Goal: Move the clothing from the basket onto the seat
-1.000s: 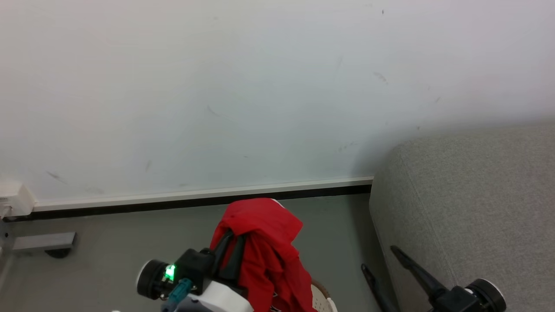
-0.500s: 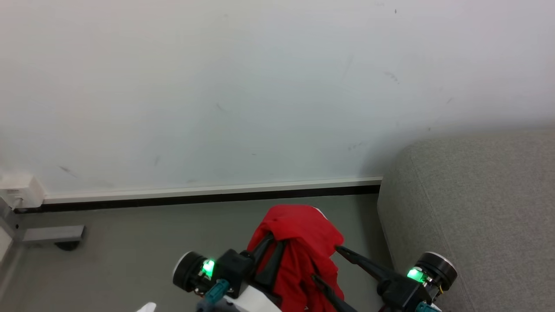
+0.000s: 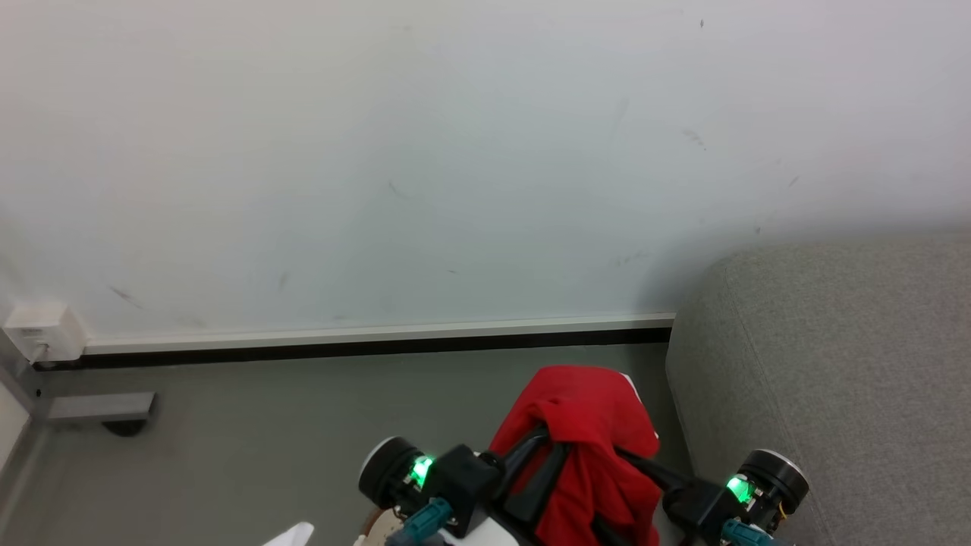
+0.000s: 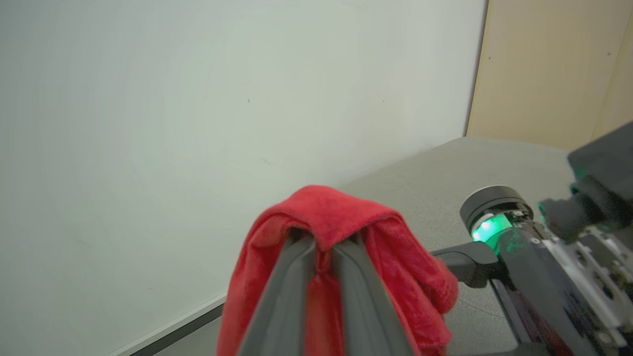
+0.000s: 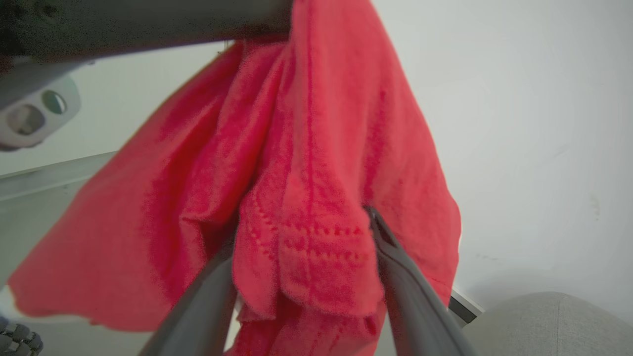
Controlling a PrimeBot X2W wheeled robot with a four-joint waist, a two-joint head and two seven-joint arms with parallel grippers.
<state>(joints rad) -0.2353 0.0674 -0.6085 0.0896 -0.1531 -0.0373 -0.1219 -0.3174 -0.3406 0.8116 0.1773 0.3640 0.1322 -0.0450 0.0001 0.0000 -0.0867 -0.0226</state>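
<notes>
Left wrist view shows the left pincer (image 4: 324, 242) clamped shut on the red clothing (image 4: 346, 212), which drapes over its fingertips and hangs in the air. The right pincer (image 5: 301, 232) is spread, one finger on either side of a hanging fold and not closed on it. A second ago it lay low beside the sofa (image 3: 834, 364), well apart from the cloth. It has since moved sideways into the fabric, while the left arm has carried the bundle rightward, more than the camera's slight shift explains. The clothing now hangs above the floor, just beside the sofa's rounded end. A hand-over seems near, with the right pincer still to close and the left one then to let go. No brand or writing is readable. The wall box (image 3: 44, 332) looks blank, and both wrists glow green.
</notes>
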